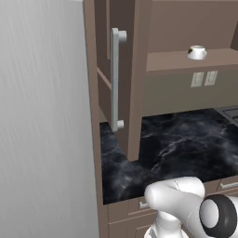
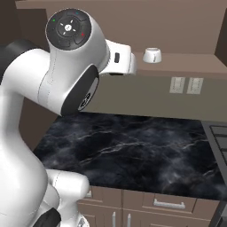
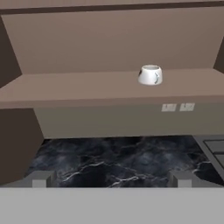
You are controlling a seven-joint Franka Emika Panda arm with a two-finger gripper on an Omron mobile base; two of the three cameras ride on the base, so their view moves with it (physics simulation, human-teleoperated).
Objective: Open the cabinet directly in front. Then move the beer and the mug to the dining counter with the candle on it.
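The cabinet (image 1: 122, 79) is opened; the mug (image 3: 150, 75) is left on its shelf up and right of frame centre, seemingly without beer; jaws are spread wide, empty.

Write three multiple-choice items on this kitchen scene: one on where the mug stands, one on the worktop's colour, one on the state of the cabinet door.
1. Where does the mug stand?
A. on the open cabinet's shelf
B. on the black worktop
C. between the jaws

2. What colour is the worktop below the cabinet?
A. plain white
B. black with pale veins
C. light wood

3. How is the cabinet door with the long silver handle?
A. shut flat
B. swung open, edge toward the left base camera
C. taken off

Answers:
1 A: the white mug sits alone on the brown shelf, above the worktop and well beyond the gripper.
2 B: dark marble with white veining shows in all three views.
3 B: the door stands out over the worktop, and the cabinet's inside is open to view.
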